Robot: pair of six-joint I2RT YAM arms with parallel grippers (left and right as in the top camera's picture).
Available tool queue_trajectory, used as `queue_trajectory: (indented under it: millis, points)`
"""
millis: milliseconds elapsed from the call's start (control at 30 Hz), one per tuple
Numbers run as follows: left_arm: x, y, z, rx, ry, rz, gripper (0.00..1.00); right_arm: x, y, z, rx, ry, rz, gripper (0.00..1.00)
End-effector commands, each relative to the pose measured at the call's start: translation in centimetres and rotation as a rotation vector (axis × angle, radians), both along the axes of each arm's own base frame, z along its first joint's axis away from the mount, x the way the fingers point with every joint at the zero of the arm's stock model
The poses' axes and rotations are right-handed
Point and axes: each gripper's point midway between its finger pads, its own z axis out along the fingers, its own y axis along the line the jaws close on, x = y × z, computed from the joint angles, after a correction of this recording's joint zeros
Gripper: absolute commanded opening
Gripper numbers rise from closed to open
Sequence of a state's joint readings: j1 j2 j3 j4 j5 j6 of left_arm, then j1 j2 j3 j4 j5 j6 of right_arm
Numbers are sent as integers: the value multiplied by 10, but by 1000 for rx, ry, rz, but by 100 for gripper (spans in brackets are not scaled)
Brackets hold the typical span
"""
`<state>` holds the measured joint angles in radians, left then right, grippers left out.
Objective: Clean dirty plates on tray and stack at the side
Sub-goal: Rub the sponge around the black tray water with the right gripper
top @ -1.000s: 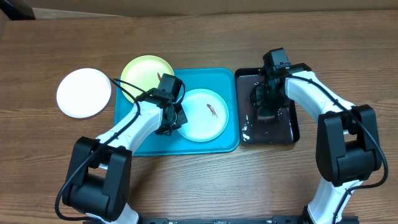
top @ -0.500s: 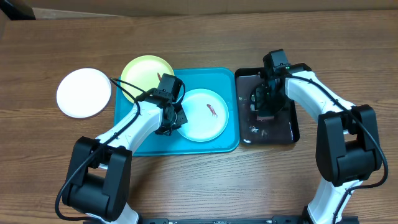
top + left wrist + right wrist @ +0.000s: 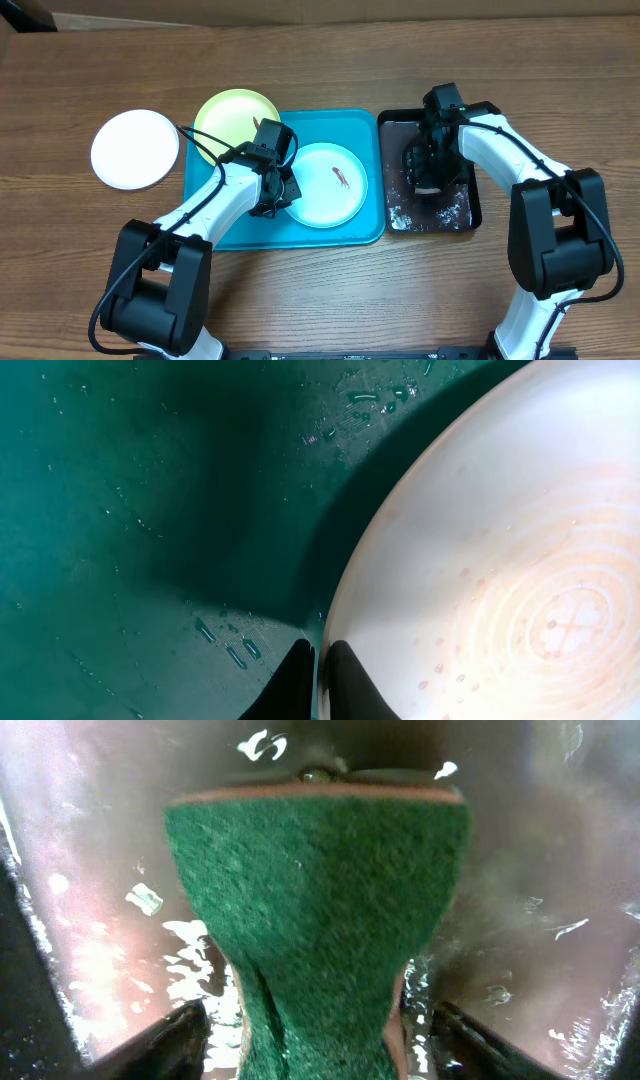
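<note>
Turquoise tray (image 3: 240, 225) sat mid-table. We saw blue plate (image 3: 318, 205) on tray's right half w/ red smear (image 3: 340, 177). Yellow plate (image 3: 228, 112) overlapped tray's far-left corner. White plate (image 3: 134, 148) lay on wood left of tray, apart. L gripper (image 3: 318, 680) was clamped on blue plate's left rim, fingertips (image 3: 350, 685) pinched at its edge. R gripper (image 3: 428, 170) hung over black tray (image 3: 470, 215) just right of tray, jaws spread either side of green sponge (image 3: 315, 890), gaps showing; suds (image 3: 440, 212) lay on black tray's floor.

The left hand (image 3: 319, 665) pinches the rim of a pale plate (image 3: 500, 560). Water drops (image 3: 232, 650) sit on the green tray (image 3: 130, 510).
</note>
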<state>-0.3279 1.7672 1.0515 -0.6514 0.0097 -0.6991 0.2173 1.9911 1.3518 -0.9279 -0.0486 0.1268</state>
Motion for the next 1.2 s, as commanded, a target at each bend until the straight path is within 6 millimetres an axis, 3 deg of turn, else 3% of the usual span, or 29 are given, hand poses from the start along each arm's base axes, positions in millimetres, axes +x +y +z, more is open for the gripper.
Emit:
queue_trajectory:
  millis: [0,133,333,433,733,867,967,1167]
  points:
    - [-3,1,3,16,-13,-18,10,8,1,-2,10,-26,-2,81]
    - [-3,1,3,16,-12,-18,10,17,3,-1,18,-63,-3,73]
    - [-3,1,3,16,-12,-18,10,20,4,0,20,-76,-2,47]
    - [-3,1,3,16,-12,-18,10,21,4,0,21,-77,-2,40]
    - [-3,1,3,16,-12,-18,10,20,4,0,21,-76,-2,42]
    - [-3,1,3,16,-13,-18,10,21,4,2,21,-77,-2,4]
    - [-3,1,3,16,-12,-18,10,21,4,14,17,-58,1,4]
    - [-2,2,3,18,-14,-18,9,21,3,65,6,-53,27,4]
